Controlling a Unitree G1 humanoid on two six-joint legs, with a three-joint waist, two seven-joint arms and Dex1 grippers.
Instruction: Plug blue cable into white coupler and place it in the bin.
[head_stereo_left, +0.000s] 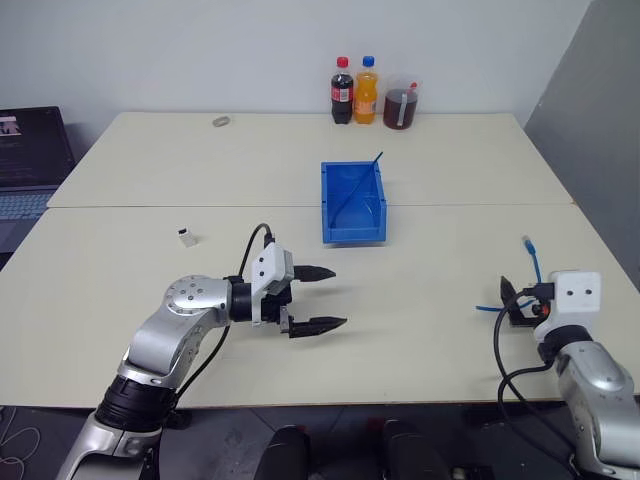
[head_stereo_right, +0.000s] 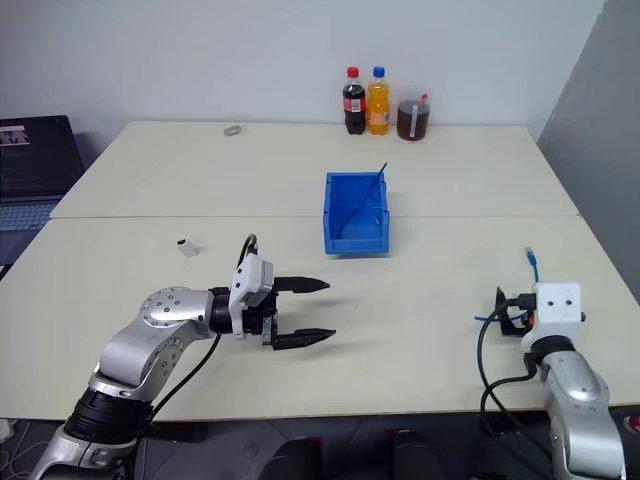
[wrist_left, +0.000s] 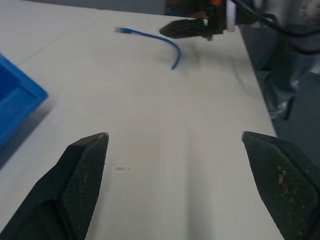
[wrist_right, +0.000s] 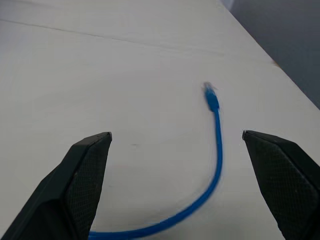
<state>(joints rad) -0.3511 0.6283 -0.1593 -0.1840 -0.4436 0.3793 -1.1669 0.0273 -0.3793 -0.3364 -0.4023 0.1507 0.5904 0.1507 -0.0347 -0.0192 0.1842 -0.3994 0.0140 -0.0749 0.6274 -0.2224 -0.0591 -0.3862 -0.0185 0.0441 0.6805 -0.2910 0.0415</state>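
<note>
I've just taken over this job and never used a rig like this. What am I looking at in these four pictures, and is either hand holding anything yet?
This is a two-armed humanoid robot. The two wide pictures come from cameras in its head, looking down over a pale table. The other two come from a camera on each wrist, looking out between that hand's two black fingers.

The left hand is open and empty, pointing across the table. The right hand is open and empty too, right by the blue cable, which lies curved on the table before it.

The small white coupler sits on the table to the left. The blue bin stands mid-table; something thin and blue is in it. At the back are two bottles, a jug and a small grey object.
</note>
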